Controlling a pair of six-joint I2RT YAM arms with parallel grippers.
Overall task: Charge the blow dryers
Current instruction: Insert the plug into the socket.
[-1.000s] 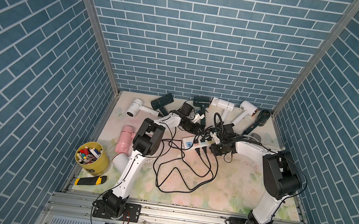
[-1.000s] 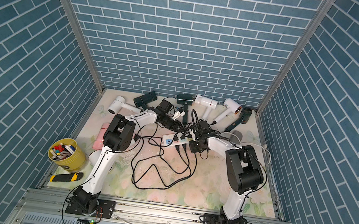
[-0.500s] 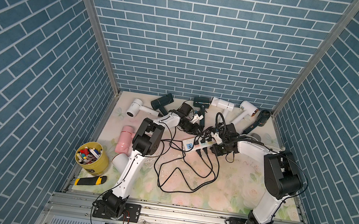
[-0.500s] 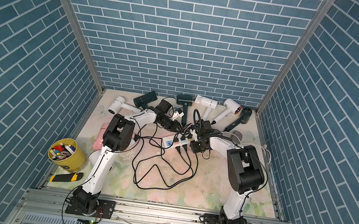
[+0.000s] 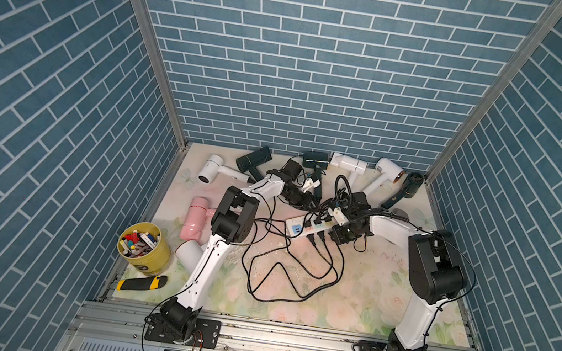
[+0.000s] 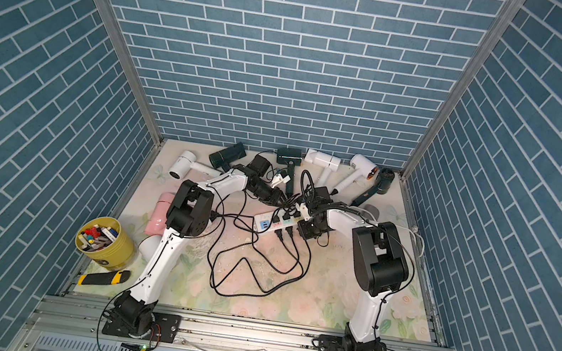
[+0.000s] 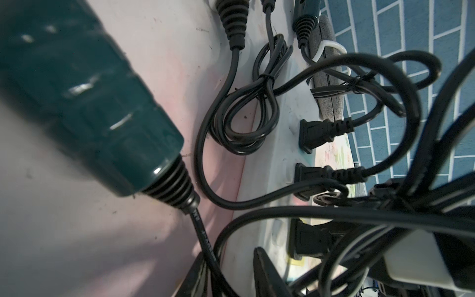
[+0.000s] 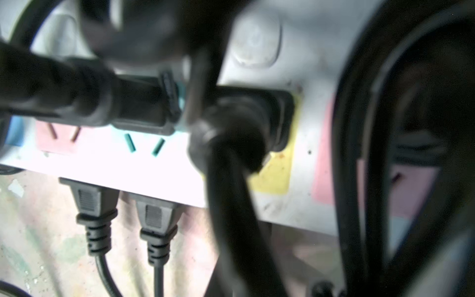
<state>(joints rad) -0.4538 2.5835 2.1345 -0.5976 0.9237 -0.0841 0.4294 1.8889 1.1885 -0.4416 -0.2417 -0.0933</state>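
Observation:
Several blow dryers lie along the back wall: a white one (image 5: 211, 170), a dark green one (image 5: 253, 159) and another white one (image 5: 346, 162). A pink one (image 5: 195, 216) lies on the left. Several black plugs sit in the white power strip (image 5: 296, 228). My right gripper (image 5: 336, 233) is at the strip's right end, shut on the black cord of a plug (image 8: 257, 113) seated in the yellow socket. My left gripper (image 5: 307, 202) is behind the strip with its fingers apart. A black cord (image 7: 205, 239) runs between them beside a dark green dryer handle (image 7: 90, 102).
A yellow tub of markers (image 5: 142, 248) and a yellow-black knife (image 5: 141, 283) lie at the front left. A grey cylinder (image 5: 399, 213) stands behind my right arm. Loose black cords (image 5: 295, 275) loop over the floral mat in front of the strip.

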